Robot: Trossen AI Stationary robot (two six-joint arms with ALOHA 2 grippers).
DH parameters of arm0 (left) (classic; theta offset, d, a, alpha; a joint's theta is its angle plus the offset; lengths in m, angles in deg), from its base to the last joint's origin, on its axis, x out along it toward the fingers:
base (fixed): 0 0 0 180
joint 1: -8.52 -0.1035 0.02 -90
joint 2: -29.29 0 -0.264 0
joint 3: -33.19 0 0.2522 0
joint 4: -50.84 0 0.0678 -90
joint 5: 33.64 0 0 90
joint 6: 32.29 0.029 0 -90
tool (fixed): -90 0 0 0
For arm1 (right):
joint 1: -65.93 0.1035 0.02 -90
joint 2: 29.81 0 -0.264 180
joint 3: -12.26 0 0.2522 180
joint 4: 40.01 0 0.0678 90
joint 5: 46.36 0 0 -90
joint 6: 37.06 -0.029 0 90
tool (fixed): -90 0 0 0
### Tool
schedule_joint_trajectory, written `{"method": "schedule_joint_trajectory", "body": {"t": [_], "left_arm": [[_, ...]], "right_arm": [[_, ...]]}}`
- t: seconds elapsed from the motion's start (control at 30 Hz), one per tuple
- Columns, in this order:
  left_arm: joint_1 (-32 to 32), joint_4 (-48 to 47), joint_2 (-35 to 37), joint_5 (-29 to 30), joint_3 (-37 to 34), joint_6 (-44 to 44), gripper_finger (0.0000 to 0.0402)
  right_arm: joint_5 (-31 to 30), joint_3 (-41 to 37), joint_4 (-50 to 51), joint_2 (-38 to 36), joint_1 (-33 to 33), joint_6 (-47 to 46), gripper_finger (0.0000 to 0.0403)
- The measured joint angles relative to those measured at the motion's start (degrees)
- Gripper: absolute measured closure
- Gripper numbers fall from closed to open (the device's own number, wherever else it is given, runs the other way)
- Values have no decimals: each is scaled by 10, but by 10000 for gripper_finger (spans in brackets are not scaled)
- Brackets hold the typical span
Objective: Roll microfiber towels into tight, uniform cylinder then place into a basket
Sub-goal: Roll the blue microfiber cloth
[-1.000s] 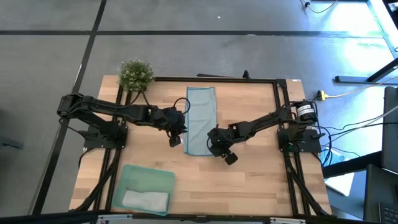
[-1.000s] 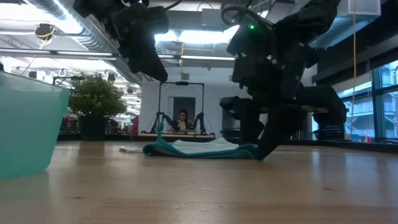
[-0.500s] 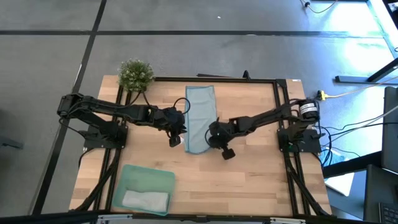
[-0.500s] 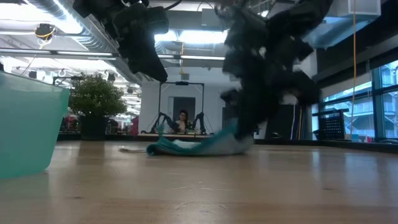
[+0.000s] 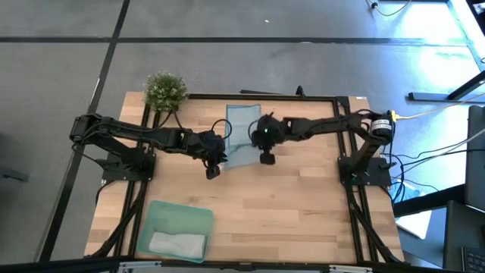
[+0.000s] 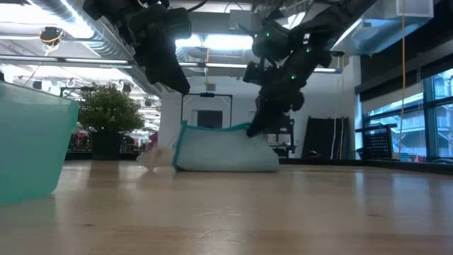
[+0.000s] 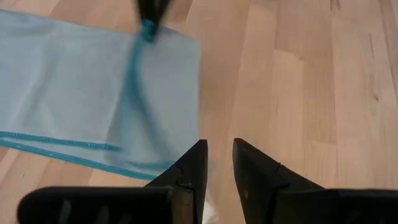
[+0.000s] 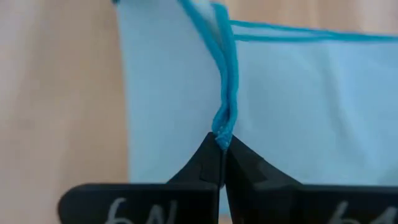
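A light blue microfiber towel with a teal hem lies lengthwise at the middle of the table's far half. Its near end is raised like a standing sheet. My right gripper is above it, shut on its hem. My left gripper hangs just left of the towel, above the table, its fingers a narrow gap apart with nothing between them. The mint-green basket sits at the near left with a pale grey rolled towel inside. My right gripper pinches the blue towel's teal hem between its two fingertips, at the raised near end. The fingers slant down from the table's right. The held hem is bunched and lifted clear. The cloth hangs from it, and its lower part rests on the table.
A small potted plant stands at the far left corner. The basket's wall shows at the left of the low view. Bare wood lies between the towel and the near edge. A black frame borders the table.
My right gripper has shut on the blue towel's near right corner, then risen and gone toward the far edge, rolling as it went. The towel's near end has been lifted and drawn back over the rest. Its far end has stayed flat where it was.
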Motion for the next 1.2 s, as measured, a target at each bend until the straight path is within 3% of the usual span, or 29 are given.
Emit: {"method": "schedule_joint_trajectory", "body": {"t": [0.2,0.37,0.5,0.7,0.9,1.2], "left_arm": [[0,0,0,0,0,0,331],[0,0,0,0,0,0,331],[0,0,0,0,0,-4,331],[0,0,0,0,0,-12,331],[0,0,0,0,0,-14,331],[0,0,0,0,0,-14,331]], "right_arm": [[-24,0,-17,0,-66,7,396],[-8,0,-49,19,-98,43,397],[5,0,-55,36,-102,57,397],[-46,0,-61,40,-110,63,396],[-45,0,-60,40,-121,61,393],[-39,0,-65,40,-121,63,348]]}}
